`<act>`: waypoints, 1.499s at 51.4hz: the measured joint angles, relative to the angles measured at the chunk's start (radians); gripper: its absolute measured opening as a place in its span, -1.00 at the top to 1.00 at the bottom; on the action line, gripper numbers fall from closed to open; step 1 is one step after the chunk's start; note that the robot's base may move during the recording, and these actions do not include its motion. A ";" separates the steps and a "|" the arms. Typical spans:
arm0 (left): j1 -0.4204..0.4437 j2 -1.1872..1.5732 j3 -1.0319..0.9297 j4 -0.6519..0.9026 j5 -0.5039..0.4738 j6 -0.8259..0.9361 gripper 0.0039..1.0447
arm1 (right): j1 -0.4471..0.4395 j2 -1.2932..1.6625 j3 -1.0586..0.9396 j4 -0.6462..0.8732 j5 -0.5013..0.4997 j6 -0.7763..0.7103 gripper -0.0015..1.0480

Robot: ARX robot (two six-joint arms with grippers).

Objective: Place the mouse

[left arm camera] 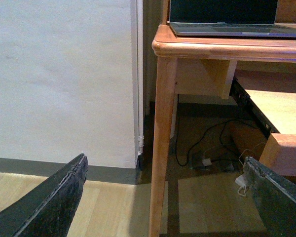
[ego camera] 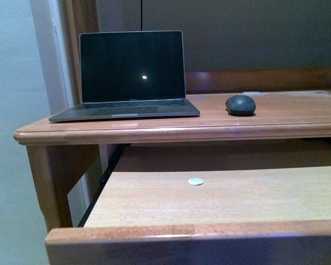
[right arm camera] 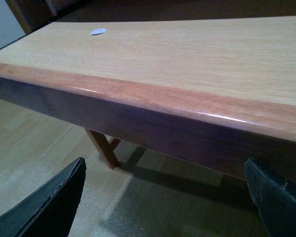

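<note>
Mouse (ego camera: pixel 240 104): small, dk grey, rounded oval, smooth domed top, faint sheen. Far smaller than laptop (ego camera: pixel 129 74). Sitting flat, right way up, dome upward, underside down, w/ thin dark shadow beneath. Seen side-on from front view, approx wider than tall; can't tell which end is front. Buttons/wheel too small to make out. Located right of laptop, near it but clear of its right edge, visible gap btwn the two. Approx level w/ laptop's keyboard deck, on same surface, slightly further back than laptop's front edge. Lying free.

Both end effectors (left arm camera: pixel 165 160) (right arm camera: pixel 165 162) spread, empty
</note>
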 joint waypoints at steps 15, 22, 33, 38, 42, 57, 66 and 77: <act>0.000 0.000 0.000 0.000 0.000 0.000 -0.86 | 0.331 0.308 0.290 0.143 0.459 0.129 -0.86; 0.000 0.000 0.000 0.000 0.000 0.000 -0.86 | 0.423 0.423 0.441 0.120 0.652 0.156 -0.86; 0.000 0.000 0.000 0.000 0.000 0.000 -0.86 | 0.502 0.556 0.645 0.048 0.876 0.164 -0.86; 0.000 0.000 0.000 0.000 0.000 0.000 -0.86 | 0.525 0.573 0.674 0.021 0.953 0.164 -0.86; 0.000 0.000 0.000 0.000 0.000 0.000 -0.86 | 0.533 0.573 0.680 0.014 0.970 0.171 -0.86; 0.000 0.000 0.000 0.000 0.000 0.000 -0.86 | 0.510 0.489 0.611 0.017 0.879 0.226 -0.86; 0.000 0.000 0.000 0.000 0.000 0.000 -0.86 | 0.458 0.270 0.429 0.030 0.752 0.303 -0.86; 0.000 0.000 0.000 0.000 0.000 0.000 -0.86 | 0.328 -0.155 0.119 -0.020 0.630 0.392 -0.86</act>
